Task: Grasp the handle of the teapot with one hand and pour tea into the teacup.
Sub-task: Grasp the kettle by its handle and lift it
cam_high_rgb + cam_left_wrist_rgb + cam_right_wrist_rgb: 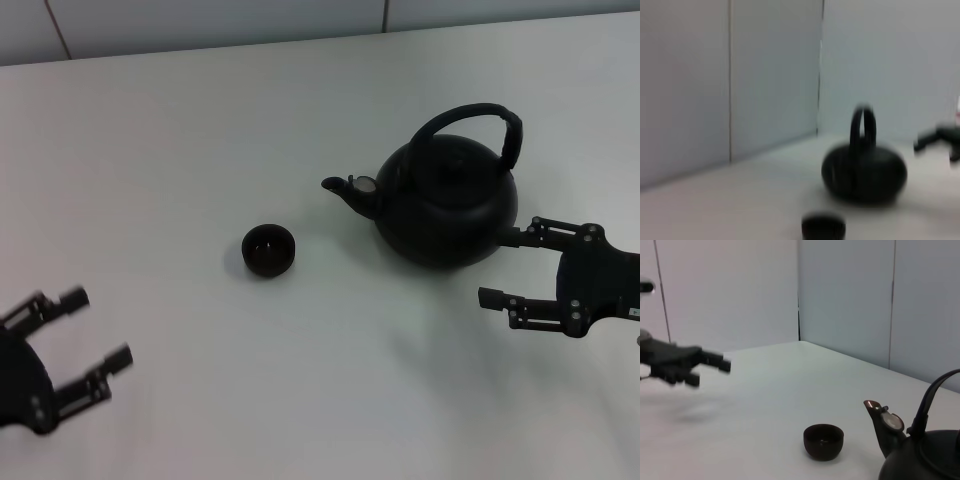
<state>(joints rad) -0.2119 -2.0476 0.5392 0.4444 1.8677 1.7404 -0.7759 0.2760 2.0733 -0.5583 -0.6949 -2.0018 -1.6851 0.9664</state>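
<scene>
Teapot (447, 207) upright on white table (180, 150), right of centre in head view; spout (345, 189) pointing toward robot's left, at teacup (268, 250). Handle (478, 125) arched upright over lid, free of any contact. Teacup just off spout tip, slightly nearer robot, not touching pot; bare table between them.

Right gripper (505, 266) beside teapot on robot's right side, fingers spread wide; far finger level with top of pot's body, a gap between them; near finger clear of it. Holding nothing. Pot body standing between this gripper and cup.

Left gripper (97, 327) at near left of table, well apart from cup and pot, fingers spread wide, empty.

Right wrist view: cup (823, 441) beside spout, left gripper (710, 365) beyond. Left wrist view: pot (863, 172) behind cup (823, 227), handle edge-on. Pale wall panels (840, 295) behind table.
</scene>
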